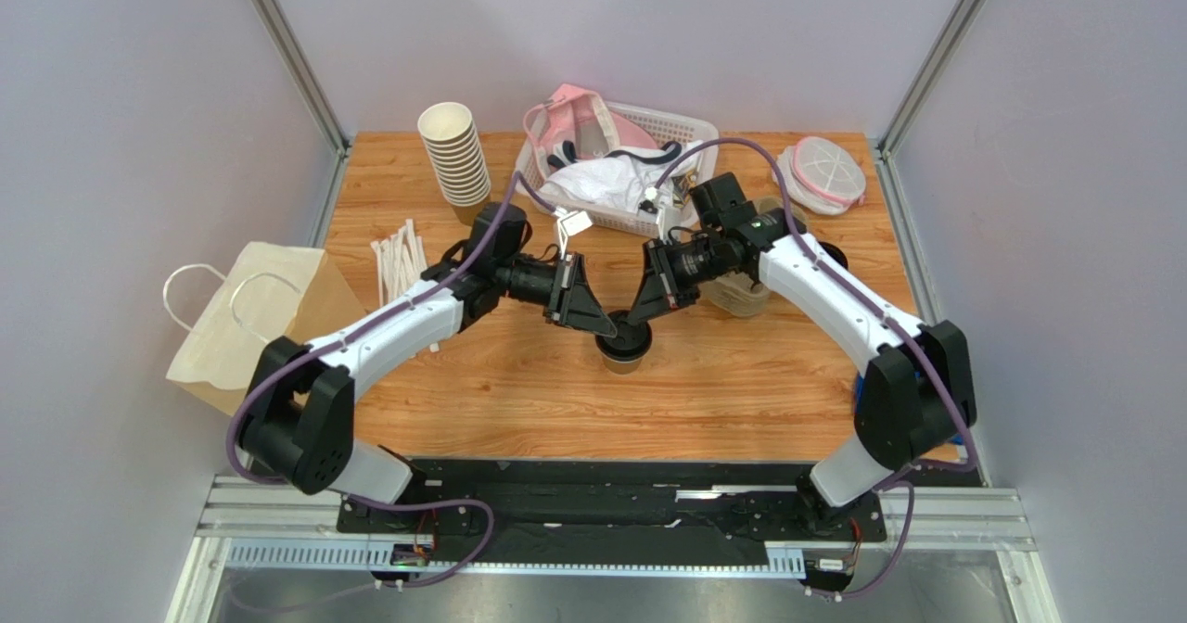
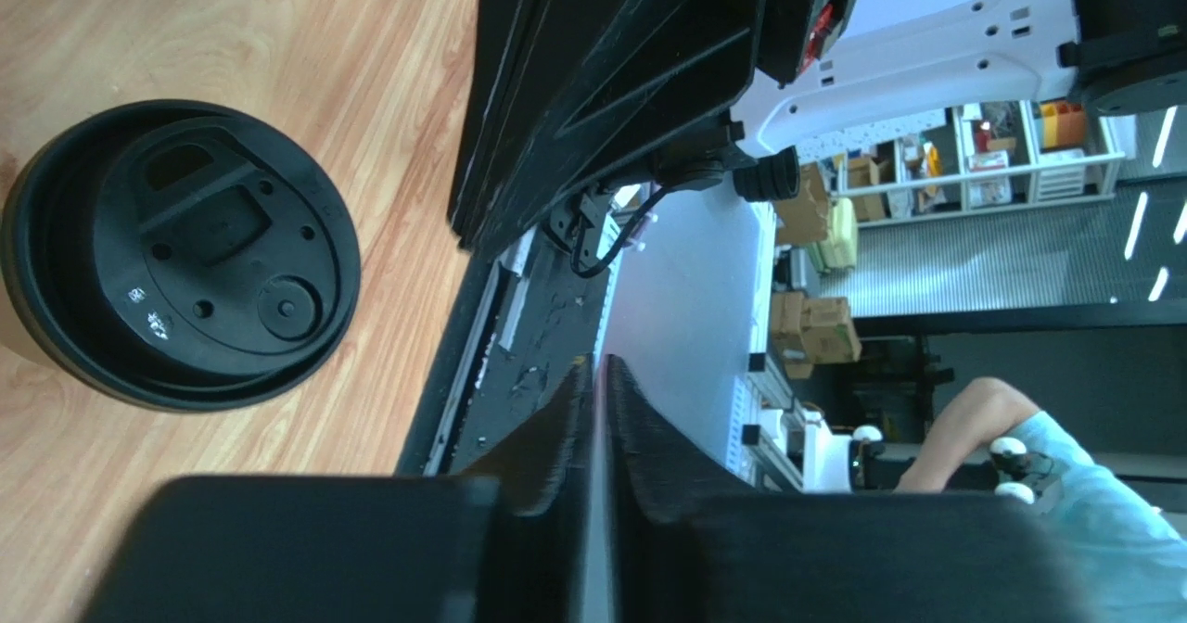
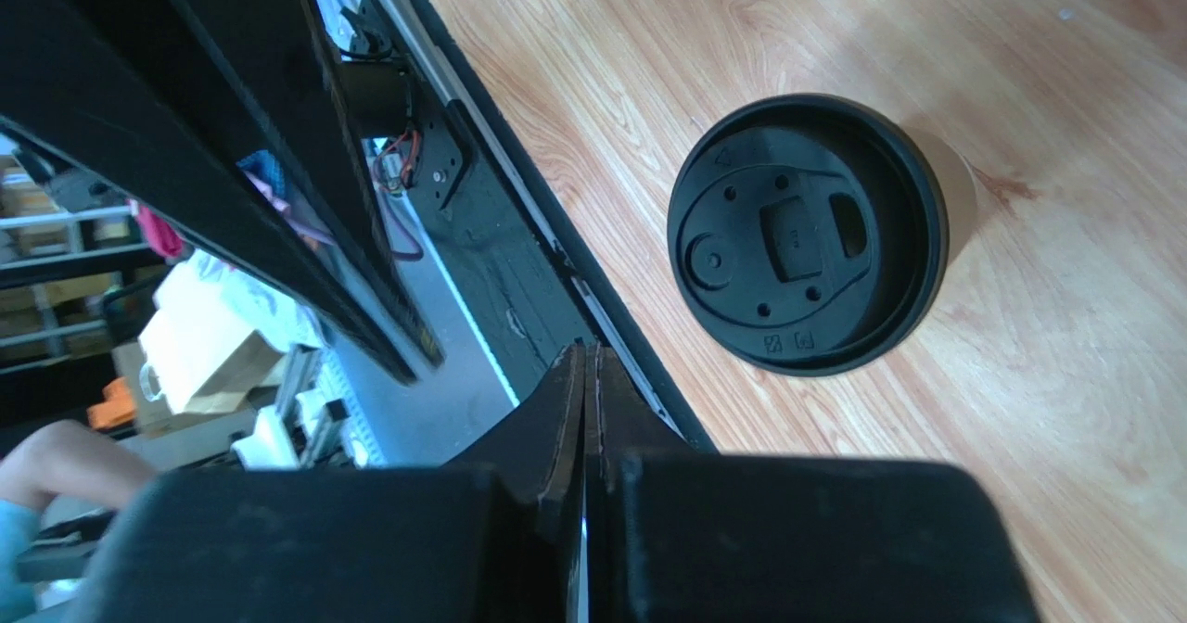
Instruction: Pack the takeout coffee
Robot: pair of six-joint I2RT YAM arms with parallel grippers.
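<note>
The takeout coffee (image 1: 623, 344), a small brown paper cup under a round black lid, stands upright on the wooden table (image 1: 530, 401) between the two arms. Its lid shows in the left wrist view (image 2: 181, 255) and in the right wrist view (image 3: 808, 234). My left gripper (image 1: 609, 326) hangs just over the lid's left edge. Its jaws are shut to a thin slit with nothing between them (image 2: 602, 366). My right gripper (image 1: 644, 314) hangs over the lid's right edge, facing the left one, shut and empty (image 3: 588, 352). Neither gripper holds the cup.
A brown paper bag (image 1: 258, 324) with white handles lies at the table's left edge. White sticks (image 1: 401, 262) lie beside it. At the back are a stack of lidless cups (image 1: 456, 157), a white basket (image 1: 613, 164) and a round container (image 1: 822, 174). A brown cup (image 1: 739, 296) carrier lies under the right arm.
</note>
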